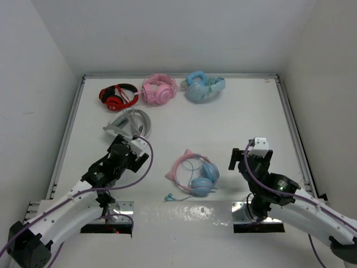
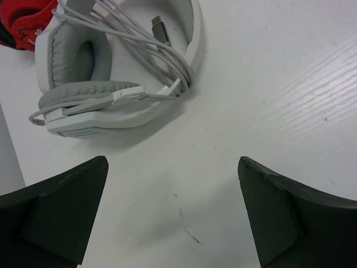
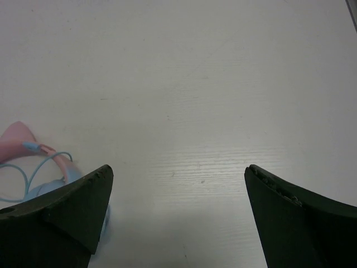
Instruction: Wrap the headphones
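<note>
The headphones, with a thin pink cat-ear headband and light blue earcups, lie flat on the white table between the two arms. Their thin teal cable trails loose to the near left. My left gripper is open and empty, left of them and pointing at a white headset. My right gripper is open and empty, to their right. In the right wrist view a pink ear of the headphones shows at the left edge beside the open gripper. The left wrist view shows the open left gripper over bare table.
A white headset with a bundled cable lies just beyond the left gripper and also shows in the left wrist view. Along the back stand red-black headphones, an all-pink pair and an all-light-blue pair. White walls enclose the table.
</note>
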Controlling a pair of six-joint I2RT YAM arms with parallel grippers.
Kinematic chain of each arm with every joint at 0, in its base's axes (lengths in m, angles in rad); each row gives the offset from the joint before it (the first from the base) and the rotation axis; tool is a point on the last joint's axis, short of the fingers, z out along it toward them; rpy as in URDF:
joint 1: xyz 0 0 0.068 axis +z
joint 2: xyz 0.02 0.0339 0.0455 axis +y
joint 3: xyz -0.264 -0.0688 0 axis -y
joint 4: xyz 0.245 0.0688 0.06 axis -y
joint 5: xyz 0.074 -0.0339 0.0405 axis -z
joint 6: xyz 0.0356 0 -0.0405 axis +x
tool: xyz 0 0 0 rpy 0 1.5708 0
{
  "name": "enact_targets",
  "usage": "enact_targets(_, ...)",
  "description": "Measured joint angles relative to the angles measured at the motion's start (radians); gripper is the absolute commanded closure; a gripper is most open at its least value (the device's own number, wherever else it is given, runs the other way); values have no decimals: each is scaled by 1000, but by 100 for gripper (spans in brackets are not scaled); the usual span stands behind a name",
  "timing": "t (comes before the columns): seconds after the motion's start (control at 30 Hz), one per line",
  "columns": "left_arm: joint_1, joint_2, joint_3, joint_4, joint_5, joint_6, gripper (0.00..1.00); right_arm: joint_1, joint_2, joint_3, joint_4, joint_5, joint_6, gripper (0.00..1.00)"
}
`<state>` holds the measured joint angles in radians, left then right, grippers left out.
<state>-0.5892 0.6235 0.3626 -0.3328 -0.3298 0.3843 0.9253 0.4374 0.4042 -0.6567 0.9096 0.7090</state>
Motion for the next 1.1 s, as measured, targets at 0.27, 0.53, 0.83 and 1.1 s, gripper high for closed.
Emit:
enact_targets(0.27,0,17,0,9,-21,-13,0,0,-20,0,67,-162,-86,36)
enact_targets(0.53,0,-37,-4,17,-54,-23,0,0,164,0,238,-406,-167,1)
enact_targets(0.83,0,-17,-4,22,-64,-23,0,0,559,46,364,-415,-168,1)
enact_targets(1.1,0,10,-4,23,-64,-21,0,-1,612,45,426,-523,-163,5)
